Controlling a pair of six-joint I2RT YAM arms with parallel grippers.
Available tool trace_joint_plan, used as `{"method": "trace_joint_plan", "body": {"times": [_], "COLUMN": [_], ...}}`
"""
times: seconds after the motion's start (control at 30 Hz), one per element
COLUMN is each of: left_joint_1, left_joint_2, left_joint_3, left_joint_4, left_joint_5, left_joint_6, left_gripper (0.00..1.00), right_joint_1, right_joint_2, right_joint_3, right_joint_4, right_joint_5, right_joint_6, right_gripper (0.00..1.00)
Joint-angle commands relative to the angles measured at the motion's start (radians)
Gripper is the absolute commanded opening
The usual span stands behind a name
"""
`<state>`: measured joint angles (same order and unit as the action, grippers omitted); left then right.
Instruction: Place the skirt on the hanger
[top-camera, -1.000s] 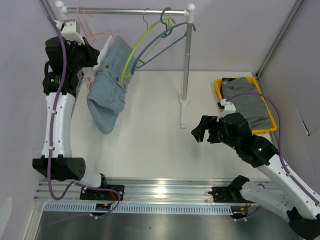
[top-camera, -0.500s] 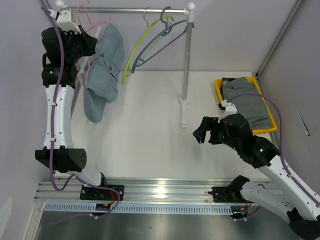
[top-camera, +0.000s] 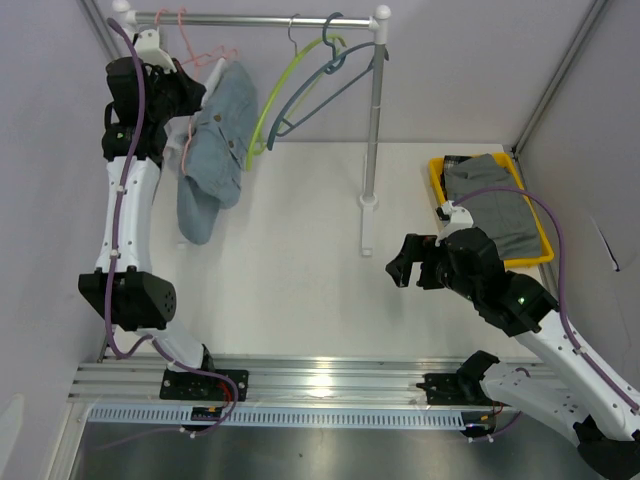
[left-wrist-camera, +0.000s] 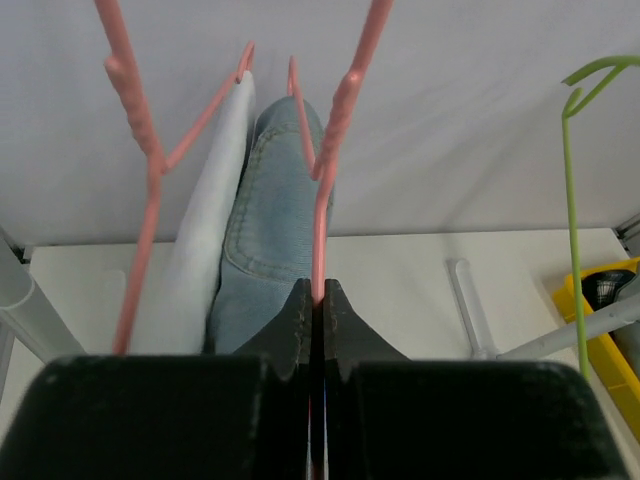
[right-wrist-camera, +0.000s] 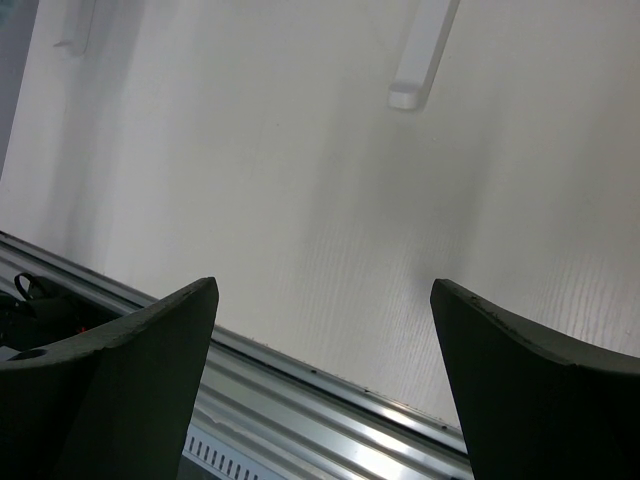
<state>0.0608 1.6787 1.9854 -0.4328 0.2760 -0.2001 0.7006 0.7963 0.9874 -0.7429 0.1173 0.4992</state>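
The denim skirt hangs clipped on a pink hanger at the left end of the rail. The hanger's hook reaches up to the rail; whether it rests on it I cannot tell. My left gripper is raised beside the skirt and shut on the hanger's thin pink wire. In the left wrist view the left gripper pinches that wire, with the skirt and its white lining just beyond. My right gripper hovers low over the table, open and empty; the right gripper has only bare tabletop between its fingers.
A green hanger and a grey-blue hanger hang from the rail's right part. The rail's upright post stands mid-table on a white foot. A yellow bin with grey folded clothes sits at the right.
My left arm moved the hanger and skirt slightly leftward and toward the rail, then shifted them slightly right. The right arm has stayed still and open.
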Motion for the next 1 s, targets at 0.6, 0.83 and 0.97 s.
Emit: {"method": "trace_joint_plan", "body": {"times": [0.6,0.83,0.97], "left_joint_1": [0.008,-0.007,-0.14], "left_joint_2": [-0.2,-0.338,-0.424], "left_joint_3": [0.032,-0.055,-0.128], "left_joint_4": [0.034,0.078,0.066], "left_joint_5": [0.015,0.078,0.057], "left_joint_6": [-0.012,-0.104,-0.101], "left_gripper": [0.68,0.7,0.7], "right_joint_1": [-0.018,-0.068,-0.282], "right_joint_2": [0.032,0.075,0.171], "right_joint_3": [0.011,0.037,0.108], "right_joint_4": [0.053,0.077,0.082], "right_joint_5": [0.013,0.021,-0.066], "right_joint_6": [-0.011,-0.001,-0.027], "right_gripper": [0.95,0.96,0.97]}}
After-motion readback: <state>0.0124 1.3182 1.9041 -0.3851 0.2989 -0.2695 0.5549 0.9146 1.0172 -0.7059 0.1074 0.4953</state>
